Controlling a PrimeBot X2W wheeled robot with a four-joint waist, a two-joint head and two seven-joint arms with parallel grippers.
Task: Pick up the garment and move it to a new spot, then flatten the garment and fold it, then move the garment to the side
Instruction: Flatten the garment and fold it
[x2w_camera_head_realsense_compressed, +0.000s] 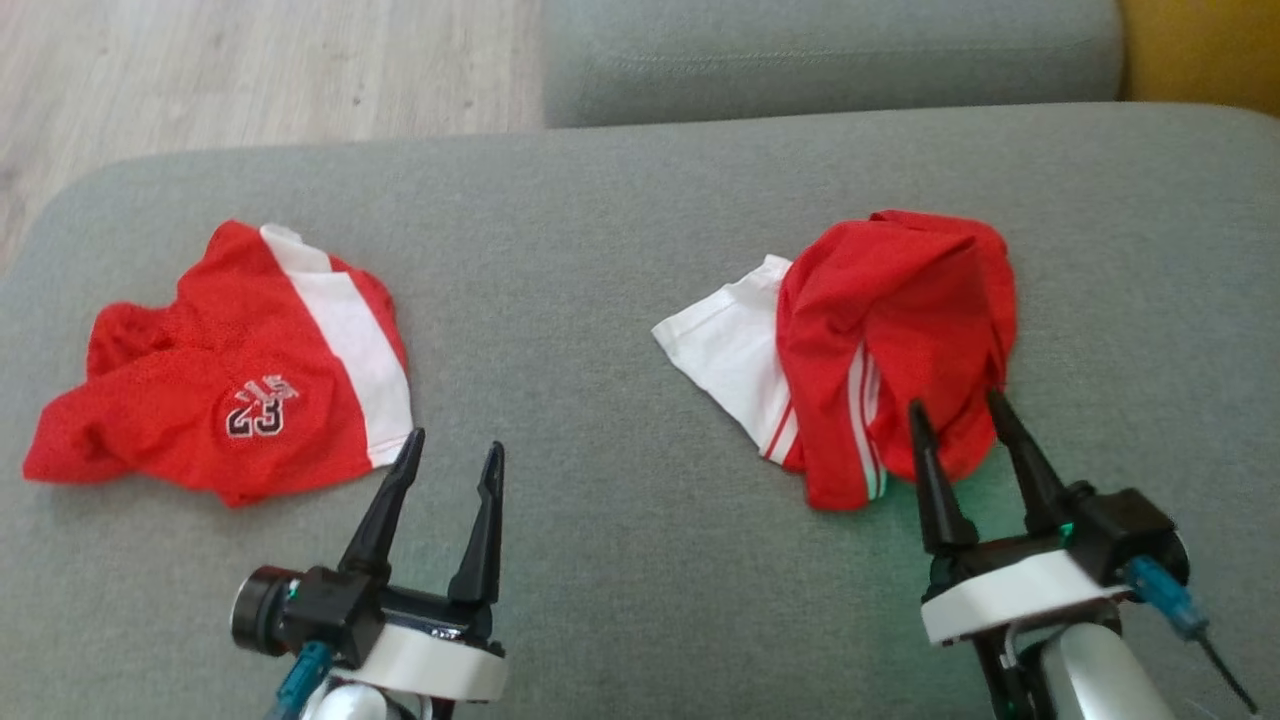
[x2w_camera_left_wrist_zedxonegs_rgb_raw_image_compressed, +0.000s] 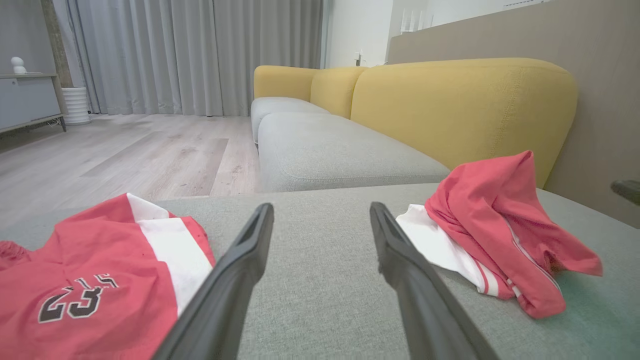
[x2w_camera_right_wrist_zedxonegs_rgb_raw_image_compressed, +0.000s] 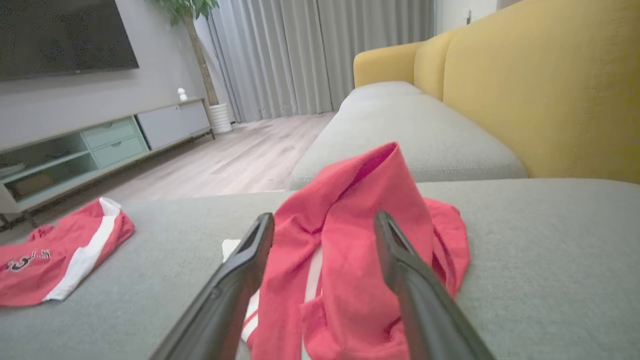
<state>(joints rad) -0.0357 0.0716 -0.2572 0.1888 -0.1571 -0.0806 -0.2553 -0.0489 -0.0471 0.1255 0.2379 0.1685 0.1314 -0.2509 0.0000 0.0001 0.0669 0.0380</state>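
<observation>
Two claws over a grey sofa seat (x2w_camera_head_realsense_compressed: 620, 250). From above, I see the left claw (x2w_camera_head_realsense_compressed: 455, 440) spread wide and empty, just right of the red shorts numbered 23 (x2w_camera_head_realsense_compressed: 200, 370), which lie flat at the seat's left. The right claw (x2w_camera_head_realsense_compressed: 954, 400) is equally wide and grips nothing, its tips at the near edge of the crumpled red-and-white garment (x2w_camera_head_realsense_compressed: 900, 300) on the seat's right. The right wrist view adds height: a raised red fold stands between my two fingers (x2w_camera_right_wrist_zedxonegs_rgb_raw_image_compressed: 235, 280). The left wrist view adds the yellow backrest (x2w_camera_left_wrist_zedxonegs_rgb_raw_image_compressed: 465, 105) behind the garment.
</observation>
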